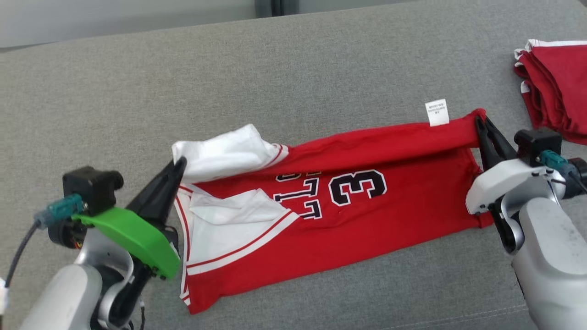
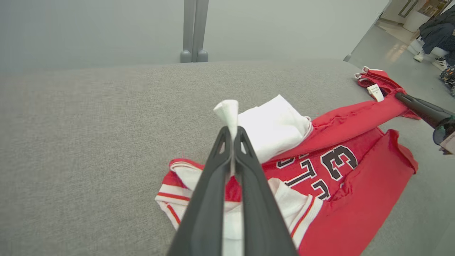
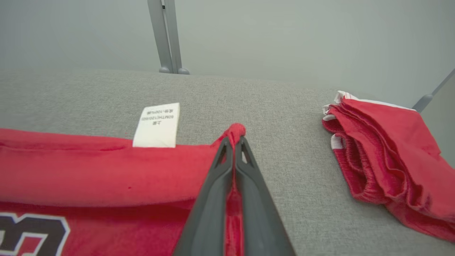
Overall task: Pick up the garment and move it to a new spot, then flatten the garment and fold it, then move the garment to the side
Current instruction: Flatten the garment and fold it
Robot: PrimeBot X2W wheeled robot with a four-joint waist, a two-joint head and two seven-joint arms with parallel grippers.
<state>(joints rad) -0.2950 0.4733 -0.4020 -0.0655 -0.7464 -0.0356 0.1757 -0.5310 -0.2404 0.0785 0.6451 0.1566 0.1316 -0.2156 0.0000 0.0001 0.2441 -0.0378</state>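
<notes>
Garment: one red fabric jersey (image 1: 367, 220) with white sleeves and red-striped white trim. It lies across the middle of the grey woven fabric surface (image 1: 293, 68), sleeve end toward the robot's left and hem toward its right. We note that its far long edge is lifted and rolled over as a red band, stretched between the two grippers. The near part lies flat with some creases. A black, white-edged numeral 3 (image 1: 357, 187) and block letters read sideways on the chest. One white sleeve is bunched at the far left corner; the other lies crumpled on the chest.

Left gripper (image 1: 179, 166): dark fingers pressed together on a pinch of white sleeve cloth, with a tuft poking past the tips.

Right gripper (image 1: 480, 121): fingers clamped on the red hem corner, which bulges over the tips.

Count: one jersey in work, two grippers, one white care label (image 1: 436, 112) standing up from the rolled edge near the right gripper, and one stack of folded red garments (image 1: 557, 87). We cannot tell how many are in the stack.

Surroundings: the stack sits at the far right, apart from the jersey. A grey metal post (image 2: 193, 32) stands behind the far edge. A seated person (image 2: 433, 35) is well away.
</notes>
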